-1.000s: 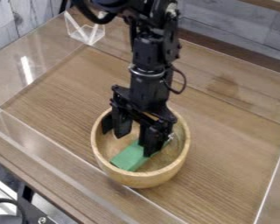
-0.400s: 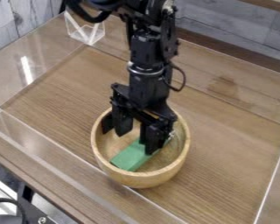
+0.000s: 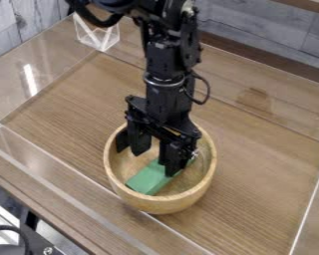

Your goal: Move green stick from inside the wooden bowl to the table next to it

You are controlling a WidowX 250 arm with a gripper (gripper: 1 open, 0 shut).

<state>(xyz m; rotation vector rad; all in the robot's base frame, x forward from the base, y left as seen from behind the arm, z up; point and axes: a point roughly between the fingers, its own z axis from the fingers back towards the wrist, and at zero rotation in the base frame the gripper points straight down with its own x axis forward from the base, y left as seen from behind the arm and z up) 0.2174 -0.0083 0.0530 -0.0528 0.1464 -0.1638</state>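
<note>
The wooden bowl (image 3: 136,198) sits on the table (image 3: 255,149) toward the front. Inside it lies the green stick (image 3: 152,180), its near end showing bright green on the bowl's floor. My black gripper (image 3: 159,154) points straight down into the bowl, open, with one finger on each side of the stick's far end. I cannot tell whether the fingers touch the stick. The far part of the stick is hidden behind the fingers.
Low clear acrylic walls (image 3: 29,169) edge the table on the left, front and right. Bare wood-grain surface lies to the right of the bowl (image 3: 269,189) and behind it on the left (image 3: 83,100). The black arm (image 3: 169,50) rises above the bowl.
</note>
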